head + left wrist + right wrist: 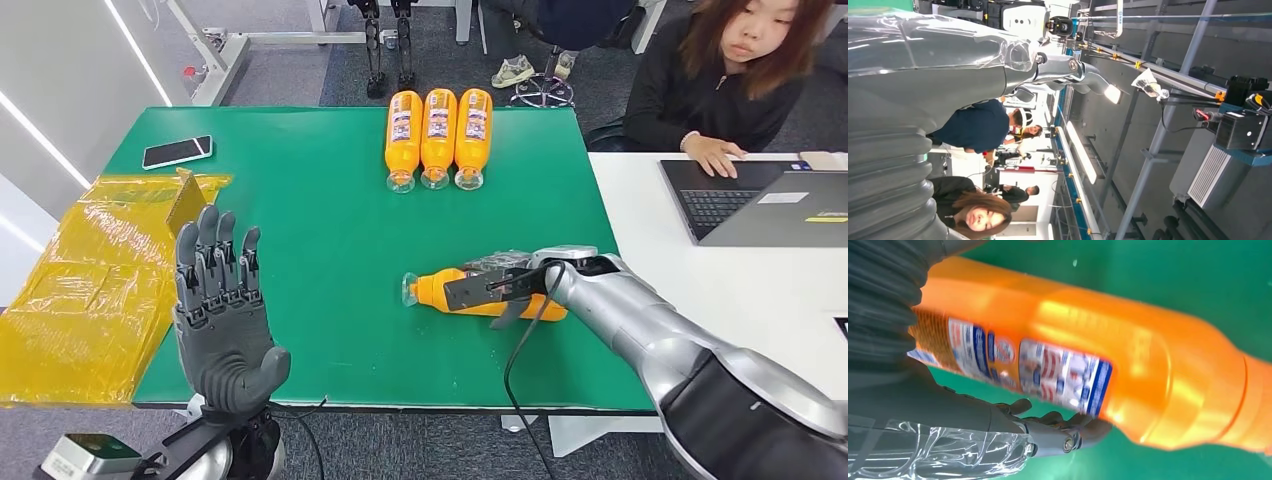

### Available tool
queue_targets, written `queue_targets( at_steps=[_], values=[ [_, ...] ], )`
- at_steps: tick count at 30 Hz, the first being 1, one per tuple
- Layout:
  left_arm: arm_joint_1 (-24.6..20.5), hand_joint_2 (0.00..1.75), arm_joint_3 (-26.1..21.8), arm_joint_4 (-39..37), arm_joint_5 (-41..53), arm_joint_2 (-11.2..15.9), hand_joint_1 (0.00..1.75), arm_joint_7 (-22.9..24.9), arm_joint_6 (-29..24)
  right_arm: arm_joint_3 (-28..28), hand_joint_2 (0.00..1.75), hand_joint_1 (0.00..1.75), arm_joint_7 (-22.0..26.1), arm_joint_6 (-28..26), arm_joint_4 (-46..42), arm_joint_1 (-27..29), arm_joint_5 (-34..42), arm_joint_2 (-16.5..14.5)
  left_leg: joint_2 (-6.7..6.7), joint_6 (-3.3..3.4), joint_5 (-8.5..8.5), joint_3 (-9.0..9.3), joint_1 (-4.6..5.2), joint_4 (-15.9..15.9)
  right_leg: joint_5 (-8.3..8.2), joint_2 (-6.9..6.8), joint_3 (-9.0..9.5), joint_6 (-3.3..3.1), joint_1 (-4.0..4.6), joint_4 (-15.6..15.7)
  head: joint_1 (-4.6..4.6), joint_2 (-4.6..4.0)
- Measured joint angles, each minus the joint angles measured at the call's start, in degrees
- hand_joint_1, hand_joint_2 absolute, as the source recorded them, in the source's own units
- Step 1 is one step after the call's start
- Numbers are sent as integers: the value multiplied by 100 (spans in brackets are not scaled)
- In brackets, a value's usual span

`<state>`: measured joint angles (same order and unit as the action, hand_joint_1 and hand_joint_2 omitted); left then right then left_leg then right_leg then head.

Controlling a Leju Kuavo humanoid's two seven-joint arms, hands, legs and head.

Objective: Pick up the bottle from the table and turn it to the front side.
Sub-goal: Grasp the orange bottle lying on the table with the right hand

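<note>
From the head view, the right hand (500,285) lies over an orange bottle (450,291) that is on its side against the green of the table (330,250), toward the near right, its clear cap pointing left. The fingers look open about the bottle's body, though whether it has left the cloth is hard to say from up here. The left hand (222,310) is raised at the near left with fingers apart and upright, holding nothing. Three more orange bottles (438,135) lie side by side at the far edge (labels up, caps toward the robot), and a phone (177,152) sits far left beside a yellow bag (90,290).

The left wrist view looks up toward the ceiling and a person (973,212), telling nothing about the bottle.

In the right wrist view the bottle (1088,365) is close and blurred, its label (1023,365) partly showing, with dark fingers (1048,420) open alongside it against the green.

The step in hand looks to be the pick-up, though how far along it is can't be told. What it calls for is a grasp, a lift if the bottle is still down, and a roll of the wrist until the label faces front, with a steady grip on the smooth plastic.
</note>
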<state>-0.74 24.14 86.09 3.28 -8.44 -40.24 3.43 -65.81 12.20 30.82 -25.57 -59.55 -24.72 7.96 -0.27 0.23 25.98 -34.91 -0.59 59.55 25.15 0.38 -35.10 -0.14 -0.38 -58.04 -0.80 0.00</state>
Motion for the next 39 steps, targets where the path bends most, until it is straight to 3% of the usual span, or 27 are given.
queue_targets(
  at_steps=[9,10,12,14,28,34,39],
  values=[
    [7,175,-5,3,-17,0,0,0,-26,-352,175,6,6,-143,127,77,-4,9,0,0,0,2,0,0,0,0,0,0,0,1,0,0],
    [15,175,-6,9,-17,0,0,0,-34,-386,175,22,8,-207,140,103,-13,16,0,0,0,2,0,0,0,0,0,0,0,1,0,0],
    [35,175,-7,27,-16,1,0,0,-47,-440,175,109,22,-386,160,171,-31,37,0,0,0,2,0,0,0,0,0,0,0,2,-1,0],
    [51,175,-7,49,-16,2,0,0,-51,-491,175,175,51,-627,167,226,-55,59,1,0,0,3,0,0,0,1,1,0,0,2,-1,0],
    [65,175,-28,112,17,2,0,0,33,-715,175,175,52,-1699,-65,427,-25,334,2,3,-2,16,0,0,-1,0,16,0,0,4,0,0],
    [162,175,-126,181,67,1,0,0,-68,-471,175,175,55,-3109,-666,795,197,652,-2,3,-2,9,1,1,-1,-3,12,1,-1,5,-2,0],
    [217,175,-167,199,131,2,0,0,-279,330,175,175,-93,-4205,-1808,1445,-83,966,-2,2,2,5,0,0,0,0,5,1,0,6,-1,0]
  ],
)
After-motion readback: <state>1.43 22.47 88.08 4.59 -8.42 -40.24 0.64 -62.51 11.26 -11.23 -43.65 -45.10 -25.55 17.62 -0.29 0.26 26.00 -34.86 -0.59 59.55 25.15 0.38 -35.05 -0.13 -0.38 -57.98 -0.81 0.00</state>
